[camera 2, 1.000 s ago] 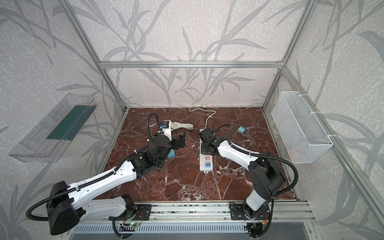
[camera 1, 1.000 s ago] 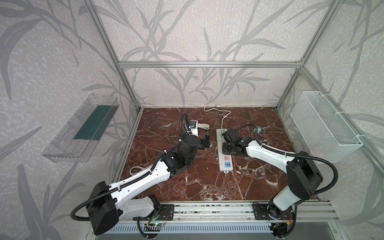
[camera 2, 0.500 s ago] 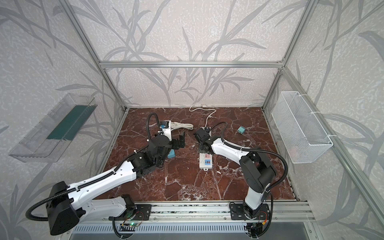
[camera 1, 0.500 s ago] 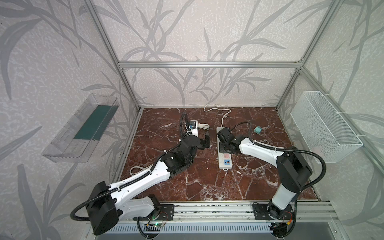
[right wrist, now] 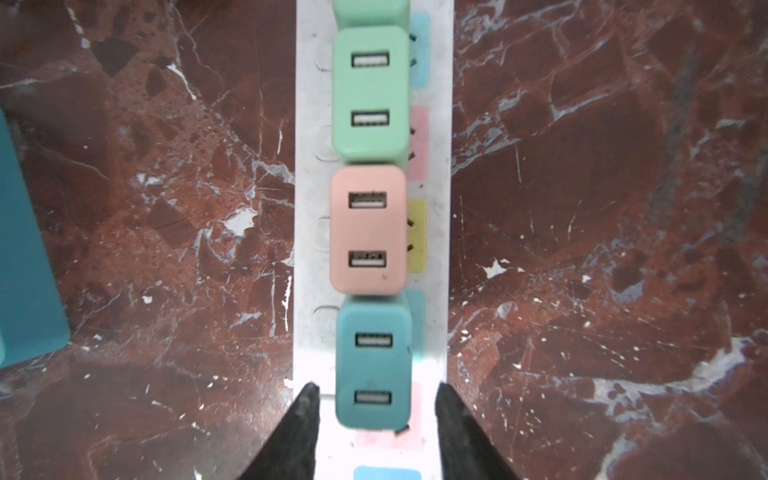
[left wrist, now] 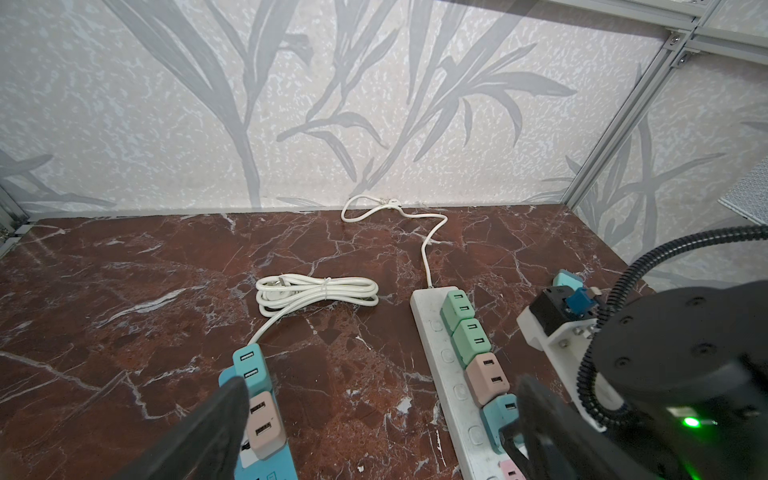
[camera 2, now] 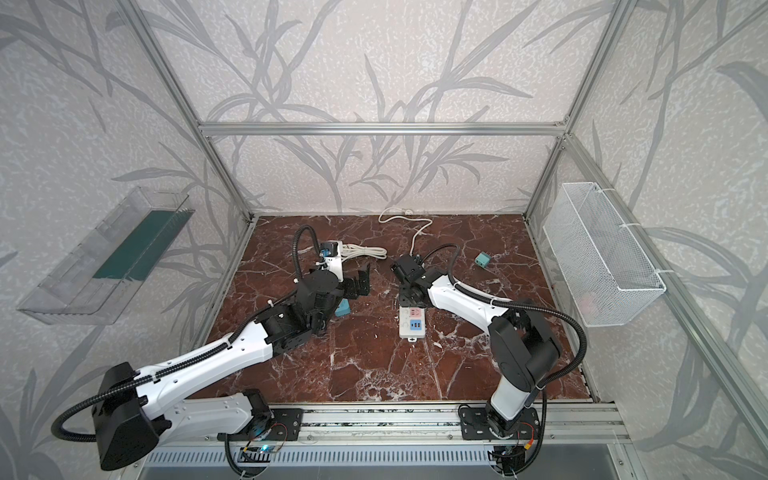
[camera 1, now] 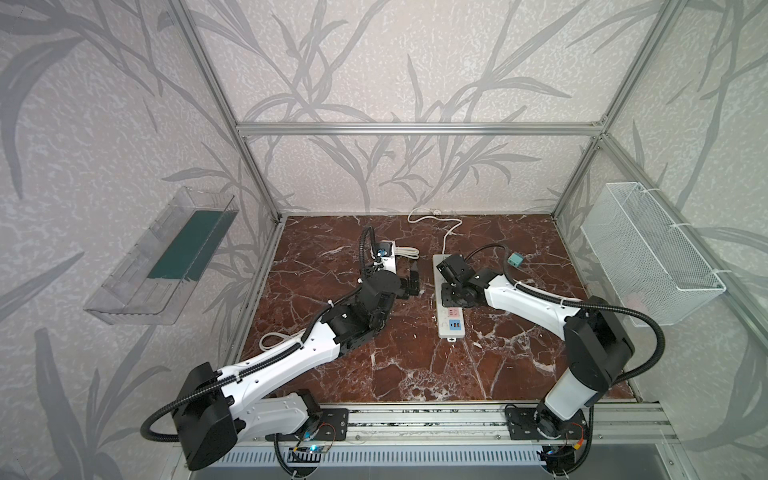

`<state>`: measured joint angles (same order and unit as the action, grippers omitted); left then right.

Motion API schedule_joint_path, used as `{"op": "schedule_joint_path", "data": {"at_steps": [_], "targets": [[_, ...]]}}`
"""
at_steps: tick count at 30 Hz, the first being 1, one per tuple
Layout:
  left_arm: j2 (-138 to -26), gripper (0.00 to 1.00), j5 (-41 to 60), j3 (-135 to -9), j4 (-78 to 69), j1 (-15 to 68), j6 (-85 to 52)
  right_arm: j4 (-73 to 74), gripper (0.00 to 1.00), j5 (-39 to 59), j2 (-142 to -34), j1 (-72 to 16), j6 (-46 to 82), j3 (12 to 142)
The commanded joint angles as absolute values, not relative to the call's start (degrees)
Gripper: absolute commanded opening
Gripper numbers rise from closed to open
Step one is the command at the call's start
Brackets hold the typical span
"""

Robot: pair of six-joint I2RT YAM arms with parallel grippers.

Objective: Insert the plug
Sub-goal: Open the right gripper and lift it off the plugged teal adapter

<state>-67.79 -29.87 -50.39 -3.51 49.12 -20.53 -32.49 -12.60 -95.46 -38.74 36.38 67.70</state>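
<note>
Red marble tabletop (camera 1: pixel 374 365), teal plug (right wrist: pixel 374 365) set on white power strip (right wrist: pixel 307 249), right gripper (right wrist: pixel 376 399) parted just off its sides, left gripper (left wrist: pixel 380 386) spread wide, nothing gripped

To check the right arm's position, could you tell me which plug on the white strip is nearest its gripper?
The teal plug, beside the pink plug; only it lies between the jaws of the right gripper.
</note>
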Motion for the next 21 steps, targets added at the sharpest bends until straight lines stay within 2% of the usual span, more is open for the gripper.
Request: {"op": "schedule_joint_path", "data": {"at_steps": [1, 7, 21], "targets": [[-66.5, 0.99, -31.0, -49.9, -4.2, 49.0, -20.4, -36.0, 0.53, -13.3, -91.3, -38.4, 32.8, 71.4], [-66.0, 0.99, -31.0, -49.6, -4.7, 49.0, -20.2, -38.2, 0.55, -12.0, -90.9, -34.8, 29.3, 72.7], [-66.7, 0.99, -30.7, -49.7, -4.6, 49.0, -20.1, -39.3, 0.53, -9.3, -98.3, -33.7, 28.1, 71.3]]}}
